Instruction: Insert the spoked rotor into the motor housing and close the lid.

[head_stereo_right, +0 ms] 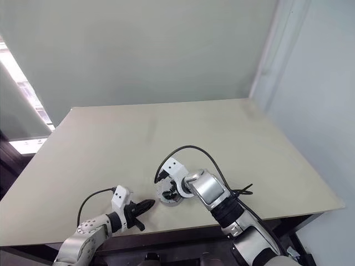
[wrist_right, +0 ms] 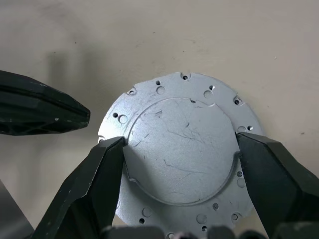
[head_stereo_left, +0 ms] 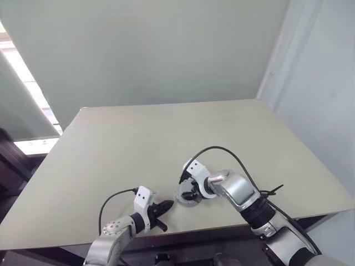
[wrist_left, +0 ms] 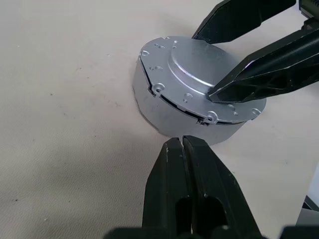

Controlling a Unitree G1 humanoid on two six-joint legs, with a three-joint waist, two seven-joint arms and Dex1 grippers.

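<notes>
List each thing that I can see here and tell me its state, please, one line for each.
lid: lying flat on top of the motor housing, closed.
motor housing: standing upright on the table, covered by the lid.
right gripper: open wide, one finger at each side of the lid's raised centre.
left gripper: shut, holding nothing, tips just beside the housing wall.
table: bare around the housing.

Bare test room or lab
A plain beige table [head_stereo_left: 166, 138] stands against blank pale walls [head_stereo_left: 155, 50], with a bright window strip [head_stereo_left: 28, 83] at the left edge.
</notes>
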